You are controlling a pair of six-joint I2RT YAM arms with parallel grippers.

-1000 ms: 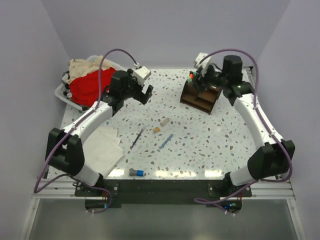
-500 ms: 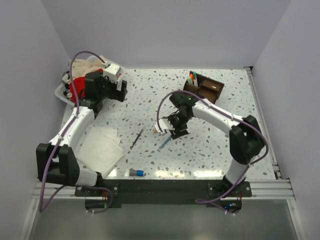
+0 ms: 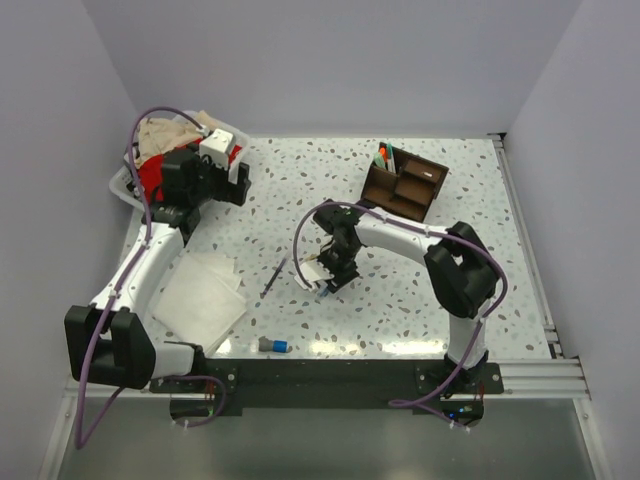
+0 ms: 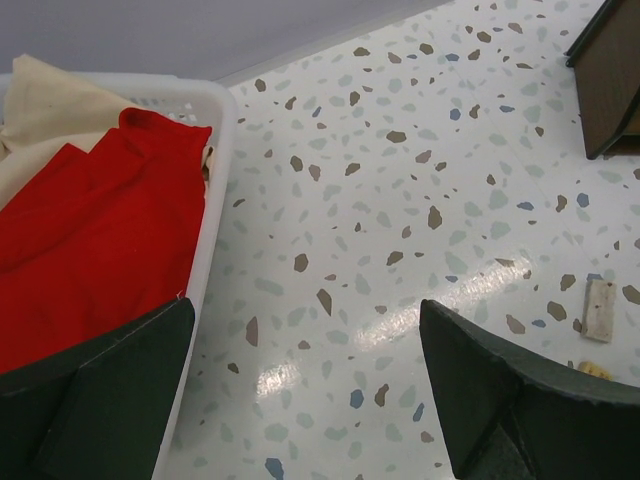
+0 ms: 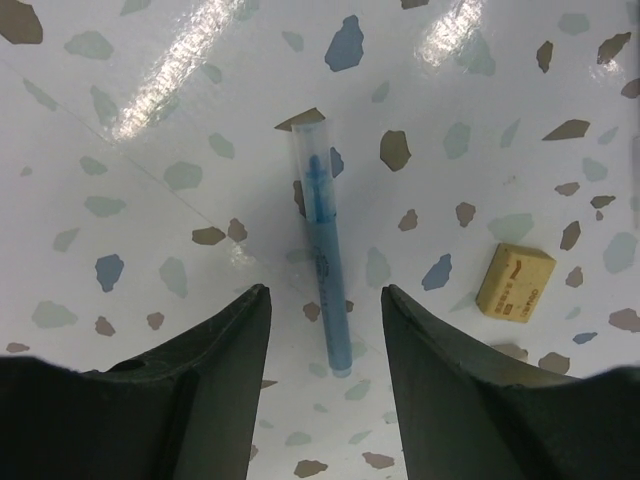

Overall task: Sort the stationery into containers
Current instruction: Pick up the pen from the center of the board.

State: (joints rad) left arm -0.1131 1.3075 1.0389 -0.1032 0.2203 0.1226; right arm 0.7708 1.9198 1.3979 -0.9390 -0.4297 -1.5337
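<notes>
A blue pen (image 5: 322, 255) lies flat on the speckled table, its near end between the fingers of my right gripper (image 5: 324, 292). The jaws stand apart on either side of the pen without touching it. From above, my right gripper (image 3: 330, 272) hovers low at mid-table and covers most of the pen. A tan eraser (image 5: 515, 283) lies just right of the pen. The dark brown organizer (image 3: 405, 187) stands at the back right with an orange highlighter (image 3: 381, 155) upright in it. My left gripper (image 3: 218, 165) is open beside the basket, holding nothing.
A white basket (image 3: 122, 185) of red and beige clothes sits at the back left. A white folded cloth (image 3: 200, 290) lies front left. A dark slim pen (image 3: 274, 275) and a grey-blue stub (image 3: 273, 344) lie nearer the front edge. Two erasers (image 4: 600, 310) show in the left wrist view.
My right arm swung from the organizer down to mid-table and now straddles the blue pen, its jaws narrowing. My left arm drew back toward the basket.
</notes>
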